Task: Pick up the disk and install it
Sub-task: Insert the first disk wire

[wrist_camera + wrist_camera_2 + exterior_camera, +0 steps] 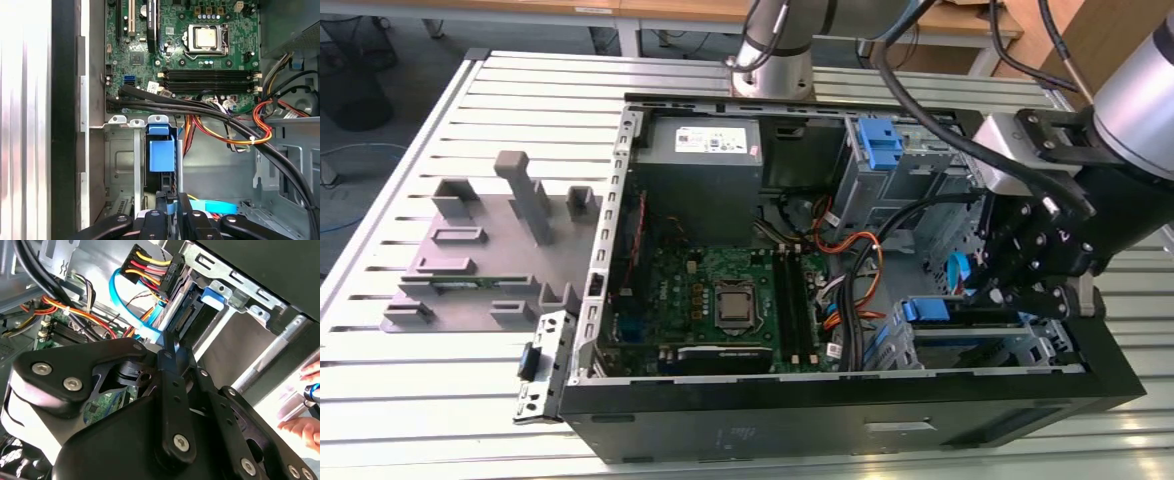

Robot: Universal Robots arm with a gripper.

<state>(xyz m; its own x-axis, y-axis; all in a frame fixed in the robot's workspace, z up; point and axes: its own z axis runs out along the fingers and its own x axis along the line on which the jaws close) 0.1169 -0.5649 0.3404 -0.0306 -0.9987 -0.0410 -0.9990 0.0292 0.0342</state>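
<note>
Gripper (170, 212) hangs over disk (161, 155) w/ blue carrier, seated edge-on in drive cage (120, 165); black cables (200, 107) cross the motherboard (200, 50).

Your exterior view looked down from high up on the open computer case (854, 385), taking in all of it. Your first wrist view faced the green circuit board (200, 45) from close inside. Your second wrist view sat closer, behind the gripper (167, 347); both shared the cables.

Silver-grey arm (781, 40) with black cables, black linkage gripper (1021, 285) studded with silver screws
</note>
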